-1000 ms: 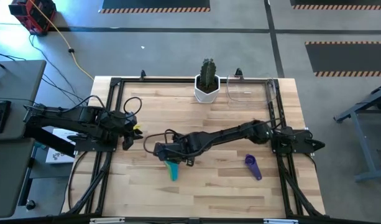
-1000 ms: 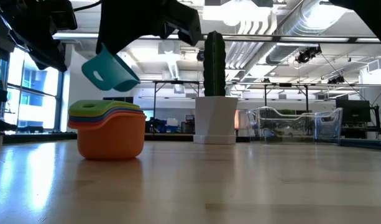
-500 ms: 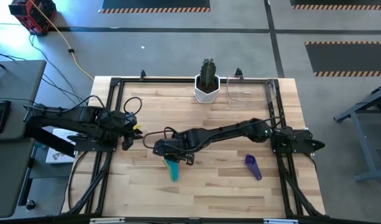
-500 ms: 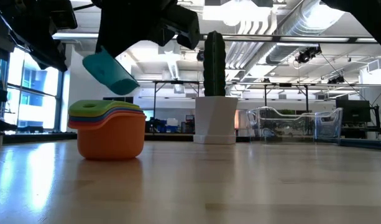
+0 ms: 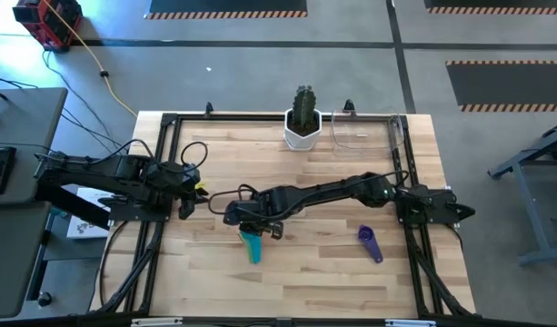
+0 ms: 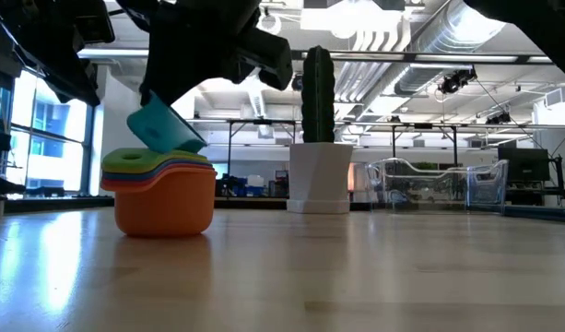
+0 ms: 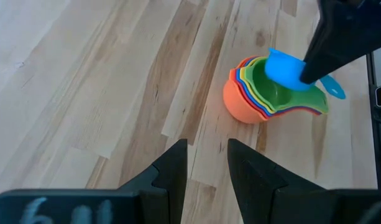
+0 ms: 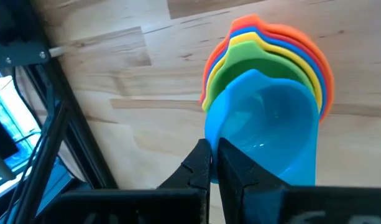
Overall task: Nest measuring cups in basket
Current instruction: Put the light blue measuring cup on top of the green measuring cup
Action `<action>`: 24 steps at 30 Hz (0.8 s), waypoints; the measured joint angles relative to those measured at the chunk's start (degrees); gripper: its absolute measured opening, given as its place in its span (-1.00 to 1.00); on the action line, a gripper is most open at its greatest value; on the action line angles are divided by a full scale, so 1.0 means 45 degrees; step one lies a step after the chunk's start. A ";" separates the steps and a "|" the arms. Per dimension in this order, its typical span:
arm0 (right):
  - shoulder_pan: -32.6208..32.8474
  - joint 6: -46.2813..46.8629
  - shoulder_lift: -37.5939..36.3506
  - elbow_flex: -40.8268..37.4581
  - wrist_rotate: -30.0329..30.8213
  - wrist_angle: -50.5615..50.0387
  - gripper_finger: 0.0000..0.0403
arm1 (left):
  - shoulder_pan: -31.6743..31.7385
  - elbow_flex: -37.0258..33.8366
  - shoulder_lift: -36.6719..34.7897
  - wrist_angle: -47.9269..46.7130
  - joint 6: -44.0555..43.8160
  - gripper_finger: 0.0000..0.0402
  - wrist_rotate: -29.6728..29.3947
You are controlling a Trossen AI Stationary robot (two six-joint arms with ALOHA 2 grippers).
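A stack of nested cups [image 6: 162,198], orange at the bottom and green on top, stands on the table left of centre; it also shows in the right wrist view [image 8: 321,81] and the left wrist view [image 7: 240,102]. My right gripper [image 8: 216,163] hangs over it, shut on the teal cup [image 6: 162,127]. A purple cup [image 5: 370,243] lies alone toward the table's right. The clear basket [image 5: 364,134] sits at the far edge beside the cactus pot. My left gripper [image 7: 207,162] waits open at the table's left edge [image 5: 194,191]. My right gripper pinches the teal cup by its side wall at the rim [image 8: 210,146], seemingly one finger inside and one outside. It comes from above, slanting down. The cup is tilted, mouth toward the camera, its low edge [image 6: 182,146] right at the stack's green top; touching or not, I cannot tell.
A white pot with a cactus [image 5: 303,127] stands at the far edge, left of the basket. Black frame rails [image 5: 160,163] run along the table's sides. Bare wood lies between the stack and the purple cup and along the near edge.
My right gripper has gone down toward the stack, carrying the teal cup from well above the stack to just over its green top, still tilted. The stack, the purple cup and my left arm have stayed put.
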 joint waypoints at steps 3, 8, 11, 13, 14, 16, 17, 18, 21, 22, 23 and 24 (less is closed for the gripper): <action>-0.0016 -0.0074 0.0002 0.0000 0.0005 -0.0087 -0.99 | 0.0000 0.0002 0.0000 0.0000 -0.0002 -0.48 0.0000; -0.0020 -0.0089 -0.0003 0.0000 0.0034 -0.0084 -0.88 | 0.0000 -0.0002 0.0000 0.0005 -0.0002 -0.48 0.0000; -0.0020 -0.0060 -0.0003 0.0000 0.0147 -0.0059 -0.79 | 0.0000 0.0002 0.0000 0.0000 -0.0002 -0.48 0.0000; -0.0020 -0.0055 -0.0003 0.0000 0.0253 -0.0063 -0.73 | 0.0000 0.0002 0.0000 0.0000 -0.0002 -0.48 0.0000; -0.0020 -0.0057 -0.0003 0.0000 0.0253 -0.0047 -0.71 | 0.0000 0.0002 0.0000 0.0000 -0.0002 -0.48 0.0000; -0.0020 -0.0055 -0.0003 0.0000 0.0287 -0.0050 -0.67 | 0.0000 0.0000 0.0000 0.0000 -0.0002 -0.48 -0.0001; -0.0020 -0.0058 -0.0003 0.0000 0.0343 -0.0052 -0.66 | 0.0001 0.0001 0.0000 0.0000 -0.0002 -0.48 0.0000; -0.0020 -0.0077 -0.0003 0.0000 0.0384 -0.0050 -0.65 | 0.0000 0.0001 0.0000 0.0000 -0.0002 -0.48 0.0000; -0.0036 -0.0238 -0.0003 0.0000 0.0437 -0.0050 -0.64 | 0.0000 0.0001 0.0000 -0.0002 -0.0002 -0.48 0.0000; -0.0053 -0.0434 -0.0003 0.0000 0.0409 -0.0045 -0.64 | 0.0000 0.0001 0.0000 -0.0007 -0.0002 -0.48 0.0000; -0.0086 -0.0679 -0.0003 0.0000 0.0288 -0.0036 -0.64 | 0.0000 0.0002 0.0000 -0.0011 -0.0002 -0.48 0.0000; -0.0101 -0.0928 -0.0003 0.0000 0.0144 -0.0016 -0.64 | 0.0001 -0.0001 0.0000 -0.0023 -0.0003 -0.48 0.0001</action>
